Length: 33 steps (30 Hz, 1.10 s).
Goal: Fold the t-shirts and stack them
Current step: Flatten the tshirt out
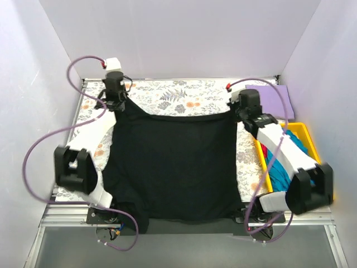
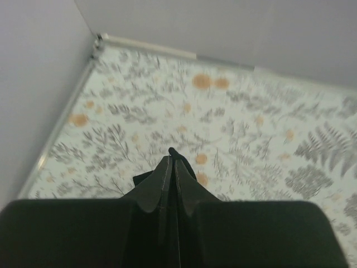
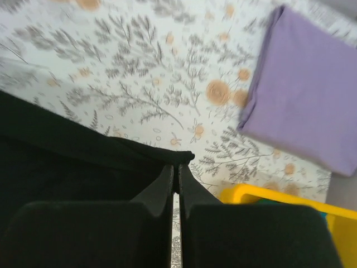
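- Black t-shirt (image 1: 173, 162): spread wide over the middle of the floral cloth (image 1: 178, 97), covering most of it. Its far edge is lifted at both corners and sags between them. Its near edge reaches past the near edge of the floral cloth.
- Left tool (image 2: 172, 162): fingers closed, pinching the far-left corner of the black t-shirt. A small tip of black fabric shows beyond the fingertips. The tool hangs above the far-left part of the floral cloth.
- Right tool (image 3: 177, 173): fingers likewise closed, clamping the far-right corner of the black t-shirt. The black hem runs away to one side of the fingertips, above the far-right part of the floral cloth.
- Lavender t-shirt (image 1: 273, 99): folded into a flat rectangle, lying on the far-right corner of the floral cloth, just beyond the right tool and apart from it.
- Yellow tray (image 1: 309, 137): sits at the right edge of the floral cloth, nearer than the lavender t-shirt.
- Teal t-shirt (image 1: 279, 167): bunched inside the yellow tray, partly hidden by the right arm.
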Tool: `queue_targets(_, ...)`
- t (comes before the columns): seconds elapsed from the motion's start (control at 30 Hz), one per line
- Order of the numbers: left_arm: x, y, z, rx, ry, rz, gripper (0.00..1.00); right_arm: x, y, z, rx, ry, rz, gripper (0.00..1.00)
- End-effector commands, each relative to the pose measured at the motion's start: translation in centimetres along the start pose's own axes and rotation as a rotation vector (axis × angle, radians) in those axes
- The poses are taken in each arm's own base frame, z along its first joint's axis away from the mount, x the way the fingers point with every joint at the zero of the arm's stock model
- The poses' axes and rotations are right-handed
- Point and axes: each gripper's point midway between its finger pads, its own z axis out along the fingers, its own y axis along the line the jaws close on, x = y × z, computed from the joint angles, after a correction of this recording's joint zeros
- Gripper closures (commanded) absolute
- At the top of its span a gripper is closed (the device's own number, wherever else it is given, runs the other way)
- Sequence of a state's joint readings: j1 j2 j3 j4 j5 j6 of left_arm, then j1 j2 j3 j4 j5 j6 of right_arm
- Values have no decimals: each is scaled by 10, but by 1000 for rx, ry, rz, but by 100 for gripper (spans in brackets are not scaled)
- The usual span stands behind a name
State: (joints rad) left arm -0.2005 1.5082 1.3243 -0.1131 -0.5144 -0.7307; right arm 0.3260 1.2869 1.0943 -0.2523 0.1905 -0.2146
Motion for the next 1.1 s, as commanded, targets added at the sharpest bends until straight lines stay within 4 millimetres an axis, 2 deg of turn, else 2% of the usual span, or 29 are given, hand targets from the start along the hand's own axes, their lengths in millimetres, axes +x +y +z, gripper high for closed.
queue_targets(0.0,10,-17,33,26,-34,-90,100,-19,-18,38,96,-122,27,99)
queue_targets(0.03,24,-23,42,39,-4,-84,100,-14,-14,48,77,-111,36,99)
queue_targets(0.07,30,-25,51,39,9,-86,100,1,-11,67,57,-65,39,99)
queue_targets(0.1,52,-30,63,36,59,-73,100,3,-8,74,38,-58,35,99)
queue_targets(0.13,59,-33,68,41,74,-71,100,2,-6,81,27,-59,31,99)
queue_targets(0.17,61,-36,72,49,81,-71,100,14,-4,93,23,-24,21,99)
queue_targets(0.23,77,-40,82,53,110,-66,100,17,-10,104,34,-17,18,99)
queue_targets(0.3,79,-45,90,69,114,-77,100,30,-17,120,40,15,35,99)
queue_targets(0.33,90,-49,97,71,134,-68,100,30,-18,125,31,11,46,99)
queue_targets(0.37,92,-50,101,70,137,-66,100,34,-23,135,39,22,52,99)
queue_targets(0.4,83,-53,105,74,126,-73,100,34,-25,140,39,25,55,99)
queue_targets(0.43,83,-56,109,77,129,-80,100,41,-26,149,40,44,54,99)
queue_targets(0.47,84,-60,115,82,129,-86,100,32,-34,154,52,27,61,99)
queue_targets(0.53,77,-65,118,98,140,-99,100,29,-39,162,48,20,72,99)
queue_targets(0.57,81,-67,122,93,153,-113,100,35,-44,169,43,33,86,99)
queue_targets(0.6,87,-67,120,87,189,-113,100,25,-48,171,42,11,91,99)
queue_targets(0.63,72,-70,121,94,177,-133,100,28,-47,176,24,17,96,99)
queue_targets(0.7,78,-69,114,74,242,-172,100,25,-50,177,13,18,104,99)
queue_targets(0.77,75,-66,107,47,272,-236,100,26,-48,177,-14,21,110,99)
queue_targets(0.8,81,-62,97,28,320,-236,100,26,-48,177,-18,28,112,99)
queue_targets(0.83,77,-59,93,12,332,-258,100,26,-43,176,-46,28,117,99)
queue_targets(0.87,87,-55,83,-15,391,-279,100,28,-43,176,-49,35,120,99)
queue_targets(0.9,83,-53,75,-21,400,-299,100,31,-43,174,-52,52,126,99)
queue_targets(0.97,90,-47,59,-48,458,-312,100,31,-43,172,-53,57,134,99)
queue_targets(1.07,89,-40,38,-70,492,-363,100,33,-41,167,-64,82,146,99)
